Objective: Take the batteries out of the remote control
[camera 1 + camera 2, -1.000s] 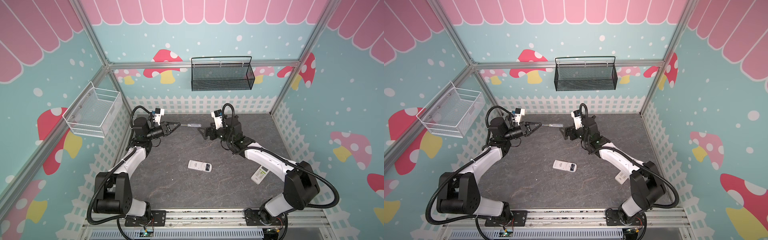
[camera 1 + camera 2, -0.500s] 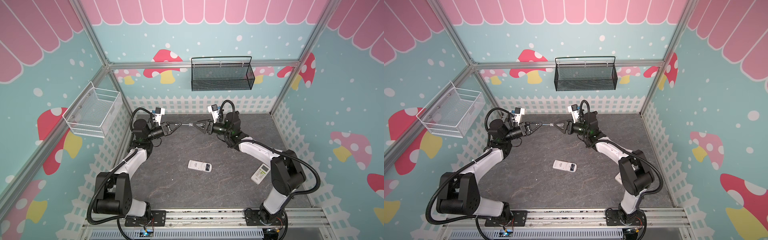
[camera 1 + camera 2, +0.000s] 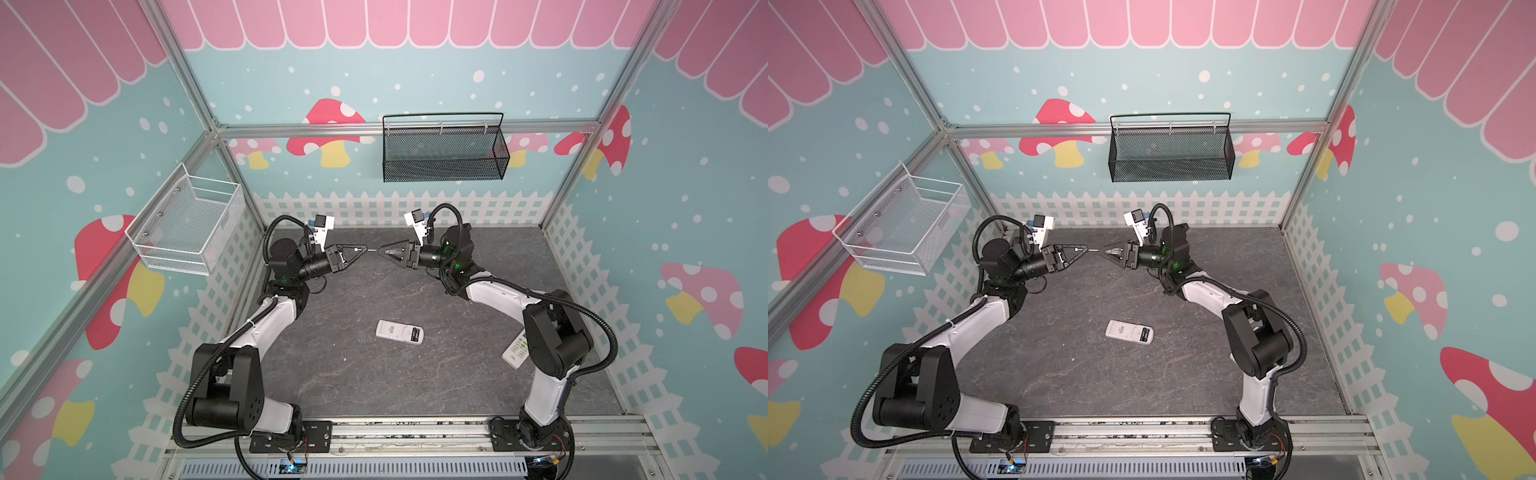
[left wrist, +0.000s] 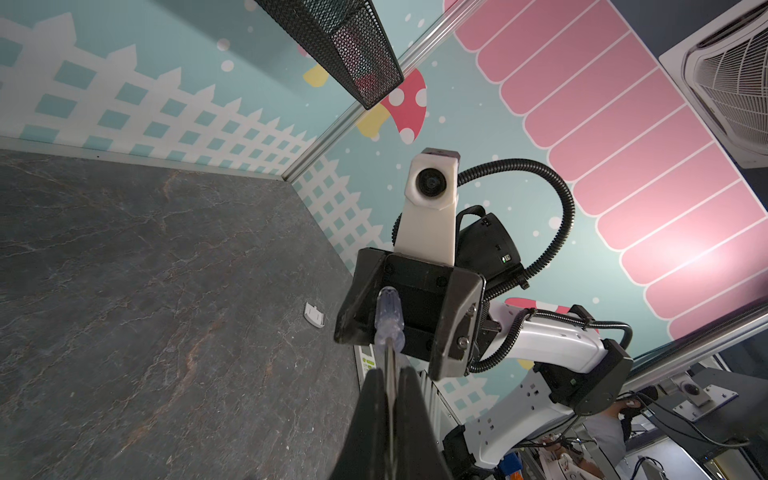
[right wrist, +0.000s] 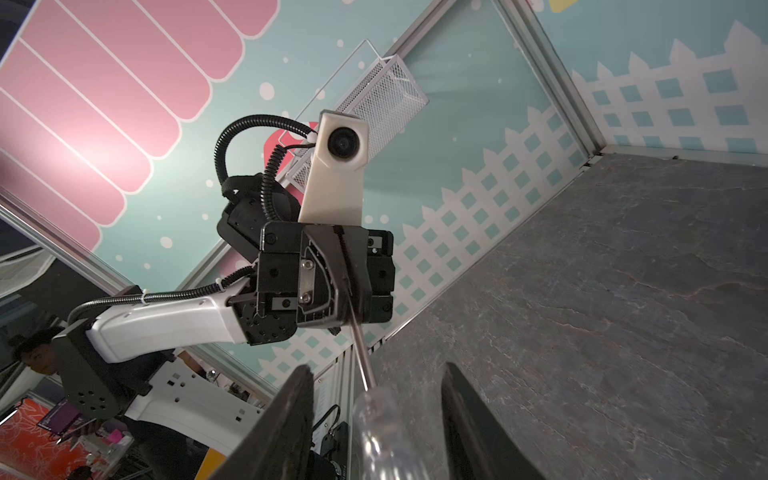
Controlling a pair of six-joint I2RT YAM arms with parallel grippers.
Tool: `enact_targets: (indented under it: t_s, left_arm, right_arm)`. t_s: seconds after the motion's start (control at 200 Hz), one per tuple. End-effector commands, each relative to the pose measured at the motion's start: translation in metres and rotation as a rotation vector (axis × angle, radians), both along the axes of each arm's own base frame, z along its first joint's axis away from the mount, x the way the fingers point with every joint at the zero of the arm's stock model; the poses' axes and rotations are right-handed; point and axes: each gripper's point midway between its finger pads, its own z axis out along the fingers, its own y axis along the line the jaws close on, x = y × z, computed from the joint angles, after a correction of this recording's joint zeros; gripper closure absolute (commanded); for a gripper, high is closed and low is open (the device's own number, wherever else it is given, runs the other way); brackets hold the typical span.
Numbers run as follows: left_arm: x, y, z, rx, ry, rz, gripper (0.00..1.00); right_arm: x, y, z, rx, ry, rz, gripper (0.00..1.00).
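The grey stone-patterned tabletop (image 3: 374, 382) carried both arms, which rose from the near rail and met at the back of the cell. A black mesh basket (image 3: 444, 153) hung on the rear wall and a white wire basket (image 3: 187, 226) on the left wall.

One white remote control (image 3: 400, 331) lay flat near the middle of the tabletop, well apart from both pincers, with a printed label and a dark patch facing up. A second remote control (image 3: 515, 353) lay at the right side, partly hidden behind the right arm.

The left pincer (image 3: 363, 249) and the right pincer (image 3: 381, 250) pointed at each other above the rear of the tabletop, tips almost meeting in both top views. A screwdriver (image 4: 388, 316) with a clear handle bridged them. The left pincer was pressed together on the metal shaft, as the left wrist view showed. The right pincer was spread around the clear handle; in the right wrist view the handle sat between the fingers (image 5: 291, 415) with a gap on each side, so no grip was confirmed there.

A small white lid-like piece (image 4: 313, 314) lay on the tabletop in the left wrist view, apart from the arms.

The batteries could not be made out in any view; whether they sat inside a remote control could not be told.
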Motion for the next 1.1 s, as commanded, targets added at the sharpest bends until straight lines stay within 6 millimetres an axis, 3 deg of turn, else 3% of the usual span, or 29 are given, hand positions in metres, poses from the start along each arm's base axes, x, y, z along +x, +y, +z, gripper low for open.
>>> enact_targets:
  t_s: [0.0, 0.22, 0.265, 0.31, 0.415, 0.54, 0.826, 0.931, 1.091]
  left_arm:
    - [-0.002, -0.006, 0.003, -0.004, -0.02, -0.03, 1.0]
    - [-0.003, -0.006, -0.001, -0.001, -0.015, -0.03, 1.0]
    - [-0.002, -0.006, -0.002, 0.006, -0.014, -0.027, 1.0]
    - [-0.002, -0.005, -0.001, 0.012, -0.004, -0.027, 0.9]
    - [0.0, -0.001, -0.002, 0.029, -0.019, -0.018, 0.63]
    - [0.004, 0.003, -0.027, 0.103, 0.027, 0.001, 0.51]
    - [-0.011, 0.005, -0.071, 0.439, -0.022, -0.068, 0.41]
    - [-0.017, 0.003, -0.083, 0.58, -0.081, -0.099, 0.35]
    - [-0.038, -0.015, -0.101, 0.739, -0.252, -0.264, 0.29]
  right_arm:
    - [-0.008, 0.01, 0.006, 0.019, -0.034, 0.062, 0.53]
    - [-0.01, 0.013, 0.015, 0.029, -0.048, 0.08, 0.82]
    - [-0.009, 0.012, 0.015, 0.026, -0.056, 0.076, 0.93]
    - [-0.005, 0.01, 0.012, 0.019, -0.044, 0.067, 1.0]
    - [-0.002, -0.002, 0.003, 0.005, -0.04, 0.029, 1.0]
    - [0.003, -0.032, -0.011, -0.037, -0.019, -0.084, 1.0]
    - [-0.007, -0.105, -0.049, -0.253, 0.005, -0.306, 1.0]
    - [-0.02, -0.121, -0.053, -0.328, -0.044, -0.364, 1.0]
    - [-0.043, -0.147, -0.069, -0.418, -0.086, -0.452, 1.0]
